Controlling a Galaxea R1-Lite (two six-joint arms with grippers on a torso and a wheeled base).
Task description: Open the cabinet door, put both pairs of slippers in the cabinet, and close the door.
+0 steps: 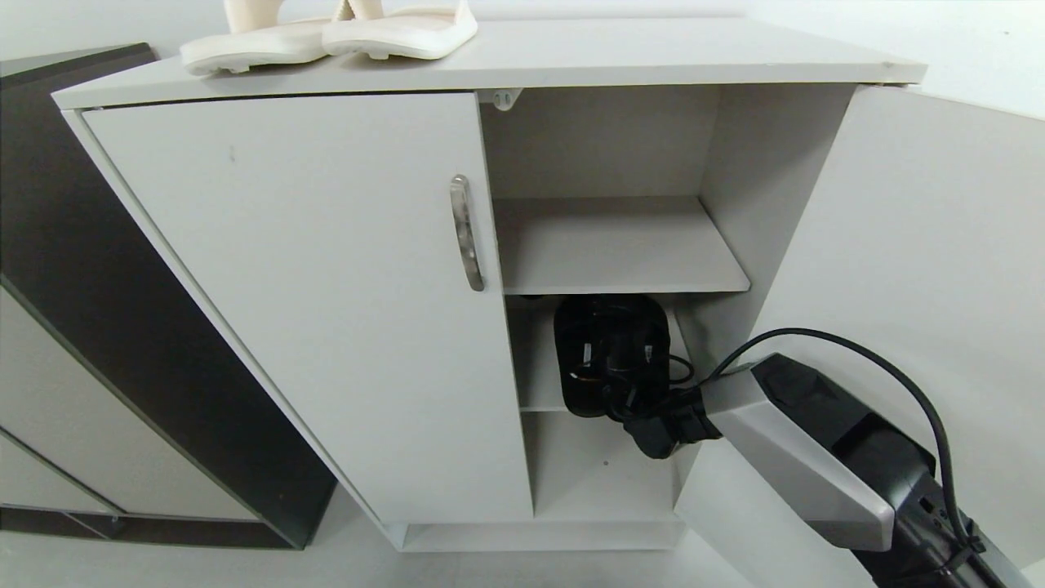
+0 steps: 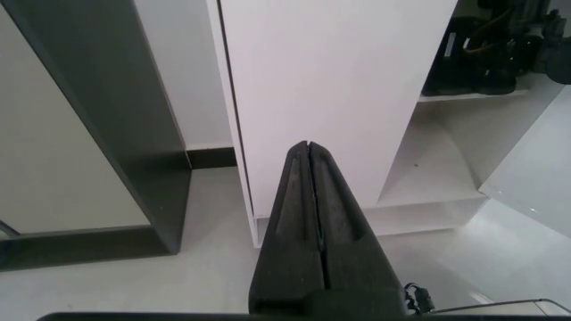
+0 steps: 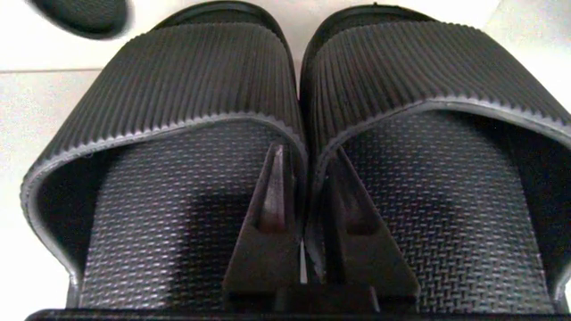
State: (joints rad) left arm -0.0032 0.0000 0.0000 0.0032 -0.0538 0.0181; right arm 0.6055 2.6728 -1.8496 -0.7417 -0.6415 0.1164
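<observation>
The white cabinet (image 1: 286,286) has its left door shut and its right door (image 1: 898,245) swung wide. A pair of black ribbed slippers (image 1: 608,351) is inside the open half, at the middle shelf (image 1: 535,384). My right gripper (image 3: 308,192) is shut on the slippers (image 3: 196,178), pinching the two inner edges together. In the left wrist view the same black slippers (image 2: 482,53) show on that shelf. A pair of white slippers (image 1: 326,37) lies on the cabinet top. My left gripper (image 2: 308,156) is shut and holds nothing, low before the shut door.
The upper shelf (image 1: 620,245) and the bottom compartment (image 1: 596,474) are bare. A metal handle (image 1: 465,233) sits at the shut door's edge. Dark grey furniture (image 1: 82,245) stands close on the left. The open door bounds the right arm's side.
</observation>
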